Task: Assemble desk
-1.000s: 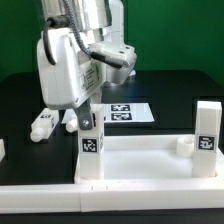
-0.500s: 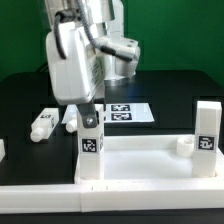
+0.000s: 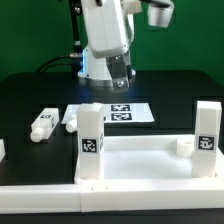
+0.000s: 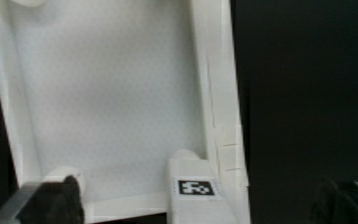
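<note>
Exterior view: we see the hand hanging high above the black surface, well apart from every part. The tabletop lies at the front with its rim turned up, and we judge this is so that the corner sockets are open for the legs. One standing leg is upright in the corner at the exterior view's left. A second leg is upright in the corner at the exterior view's right. Two loose legs lie on the surface behind the tabletop, near the marker board; we think they wait for the other corners. From here we cannot tell how the jaws stand.

Wrist view: we look down along the tabletop, and one standing leg shows its tag close to the rim. The dark, blurred fingers are spread wide with nothing between them, so we judge the hand is released and carries nothing. This height probably lets it pass over the standing legs safely.
</note>
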Robot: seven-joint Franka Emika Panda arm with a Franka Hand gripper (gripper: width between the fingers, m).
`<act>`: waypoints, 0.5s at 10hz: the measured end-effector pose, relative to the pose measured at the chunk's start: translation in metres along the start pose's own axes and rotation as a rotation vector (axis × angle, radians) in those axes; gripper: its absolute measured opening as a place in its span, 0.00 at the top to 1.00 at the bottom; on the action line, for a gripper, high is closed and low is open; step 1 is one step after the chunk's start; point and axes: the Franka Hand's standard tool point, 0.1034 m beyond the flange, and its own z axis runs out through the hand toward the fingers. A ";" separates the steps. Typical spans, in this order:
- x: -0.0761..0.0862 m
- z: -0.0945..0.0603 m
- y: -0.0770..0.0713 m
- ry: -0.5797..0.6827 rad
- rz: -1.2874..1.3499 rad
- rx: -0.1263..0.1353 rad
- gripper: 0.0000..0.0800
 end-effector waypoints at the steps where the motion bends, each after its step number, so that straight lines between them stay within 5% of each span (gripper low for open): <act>1: -0.001 0.000 0.000 0.000 -0.002 -0.001 0.19; 3: -0.009 0.006 0.013 0.001 -0.014 -0.012 0.19; 5: -0.012 0.031 0.055 0.031 -0.029 -0.017 0.19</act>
